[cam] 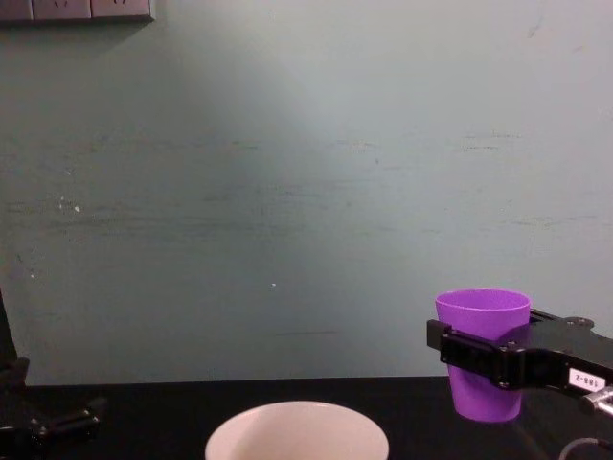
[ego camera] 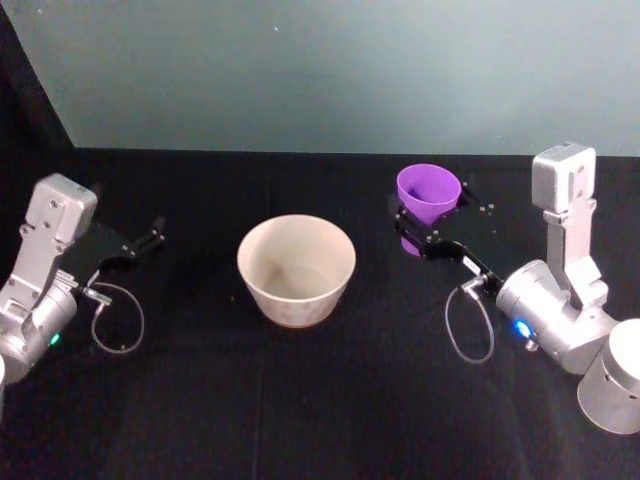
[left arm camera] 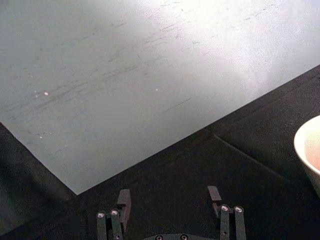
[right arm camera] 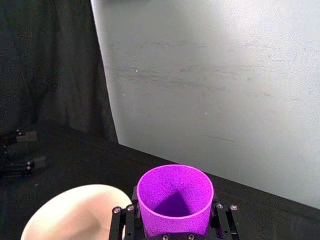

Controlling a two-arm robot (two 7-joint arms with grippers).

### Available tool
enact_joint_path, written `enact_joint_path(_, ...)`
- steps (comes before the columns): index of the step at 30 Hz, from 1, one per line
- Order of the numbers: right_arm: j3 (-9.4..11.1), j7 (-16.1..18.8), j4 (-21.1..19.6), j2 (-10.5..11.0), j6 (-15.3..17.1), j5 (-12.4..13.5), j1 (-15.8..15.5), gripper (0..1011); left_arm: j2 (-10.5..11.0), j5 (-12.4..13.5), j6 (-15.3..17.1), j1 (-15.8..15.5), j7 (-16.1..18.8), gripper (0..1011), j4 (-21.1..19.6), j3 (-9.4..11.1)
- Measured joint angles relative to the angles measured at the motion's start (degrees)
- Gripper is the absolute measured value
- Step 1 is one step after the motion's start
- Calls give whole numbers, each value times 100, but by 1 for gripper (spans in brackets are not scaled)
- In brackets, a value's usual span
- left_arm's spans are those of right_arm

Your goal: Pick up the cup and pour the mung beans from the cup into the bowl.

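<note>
The right gripper (ego camera: 428, 222) clamps the upright cup (ego camera: 428, 188) between its fingers (beside the bowl (ego camera: 296, 292)); left gripper (ego camera: 148, 236) idles, fingers spread.

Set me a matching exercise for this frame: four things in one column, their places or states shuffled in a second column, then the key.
Things
1. small purple plastic cup
2. wide round white bowl
3. left gripper
4. right gripper

Places or states
A. open, holding nothing, on the robot's left
B. stands on the black table, between the two arms
C. shut around another item
D. held upright, to the right of the bowl

Pairs: 1-D, 2-B, 3-A, 4-C
</note>
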Motion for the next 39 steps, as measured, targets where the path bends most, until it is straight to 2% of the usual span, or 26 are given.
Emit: enact_joint_path(39,0,0,4,0,-5,0,-1,734,0,0,0,0,0,1000,0,0)
